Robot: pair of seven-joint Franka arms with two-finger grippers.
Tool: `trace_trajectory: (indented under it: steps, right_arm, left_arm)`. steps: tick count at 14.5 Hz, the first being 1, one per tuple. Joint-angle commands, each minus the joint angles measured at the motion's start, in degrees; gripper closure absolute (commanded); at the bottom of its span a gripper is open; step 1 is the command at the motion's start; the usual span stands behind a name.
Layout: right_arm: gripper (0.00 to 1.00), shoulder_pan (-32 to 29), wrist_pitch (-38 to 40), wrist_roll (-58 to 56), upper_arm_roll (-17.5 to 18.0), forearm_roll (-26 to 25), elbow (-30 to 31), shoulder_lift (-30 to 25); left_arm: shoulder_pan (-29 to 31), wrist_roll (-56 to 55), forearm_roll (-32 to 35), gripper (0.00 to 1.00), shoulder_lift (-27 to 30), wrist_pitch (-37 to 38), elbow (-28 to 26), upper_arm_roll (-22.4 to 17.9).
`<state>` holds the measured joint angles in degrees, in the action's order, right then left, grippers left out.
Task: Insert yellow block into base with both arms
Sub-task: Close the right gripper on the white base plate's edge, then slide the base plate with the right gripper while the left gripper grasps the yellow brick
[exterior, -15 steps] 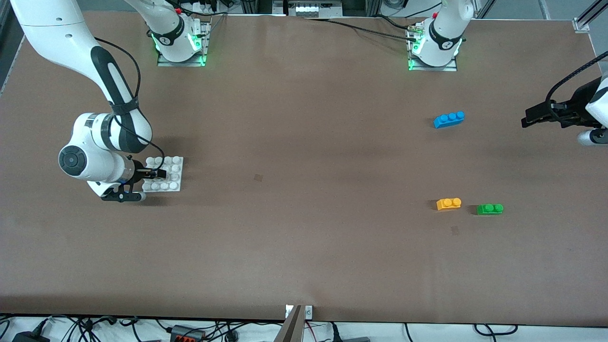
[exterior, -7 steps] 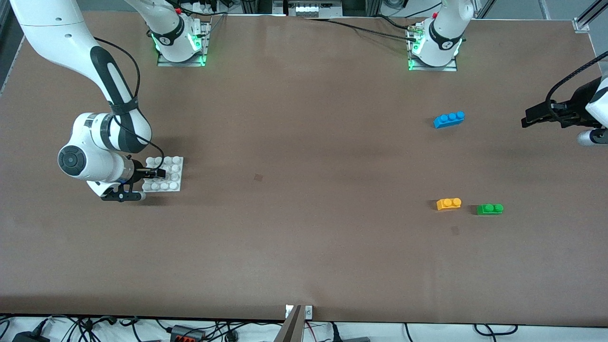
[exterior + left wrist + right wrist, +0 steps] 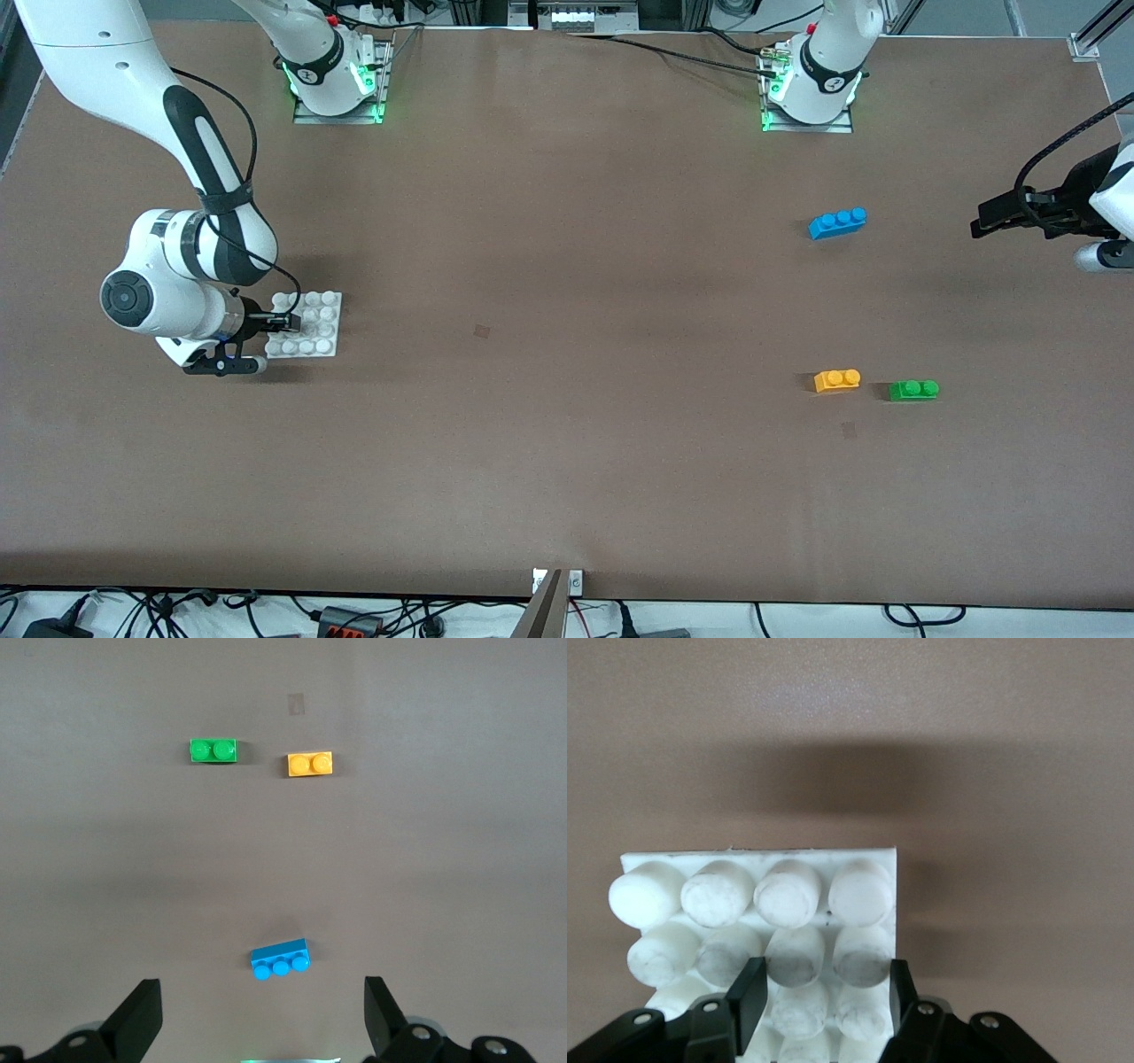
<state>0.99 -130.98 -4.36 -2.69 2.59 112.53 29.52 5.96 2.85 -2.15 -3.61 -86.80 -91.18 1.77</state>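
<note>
The right gripper [image 3: 822, 992] is low over the base [image 3: 321, 328], at the edge toward the right arm's end of the table, with its fingers parted around two columns of studs and not yet closed on them; to secure the plate, close squarely across the studs so it cannot tilt or slide. The yellow block [image 3: 837, 380] lies flat on the table well apart from this gripper, toward the left arm's end, just beside the green brick [image 3: 913, 389]. The left gripper [image 3: 997, 217] waits wide open and empty in the air at that end, with the blue brick [image 3: 280, 959] between it and the yellow block in its wrist view.
</note>
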Motion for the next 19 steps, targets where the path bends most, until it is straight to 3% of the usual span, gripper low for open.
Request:
trace_trajectory:
  steps: [1,7,11,13,15,19]
  right_arm:
    - [0.44,0.3,-0.8,-1.4,0.5,0.6,0.8,2.3]
    - [0.44,7.8,-0.7,1.0,0.6,1.0,0.6,3.4]
    - [0.44,15.2,-1.3,11.0,0.9,1.3,-0.9,4.0]
    - [0.44,17.4,-1.2,11.8,1.0,5.2,-3.1,5.9]
    - [0.44,19.6,-1.3,11.9,2.8,12.5,-4.9,7.1]
    - [0.45,24.2,-1.4,12.1,2.9,18.8,-9.7,10.3]
  left_arm:
    - [0.2,0.7,-0.9,0.00,-1.0,0.2,0.6,0.2]
    - [-0.4,1.0,-1.8,0.00,-7.4,-6.6,3.4,0.5]
    - [-0.8,0.6,-2.8,0.00,-15.4,-13.8,2.9,0.9]
    - [-0.4,-0.1,-7.8,0.00,-18.8,-16.7,2.0,1.0]
    - [-0.4,0.0,-8.0,0.00,-20.2,-21.6,-1.1,1.0]
    - [-3.0,0.0,-7.3,0.00,-26.5,-30.2,-2.5,1.1]
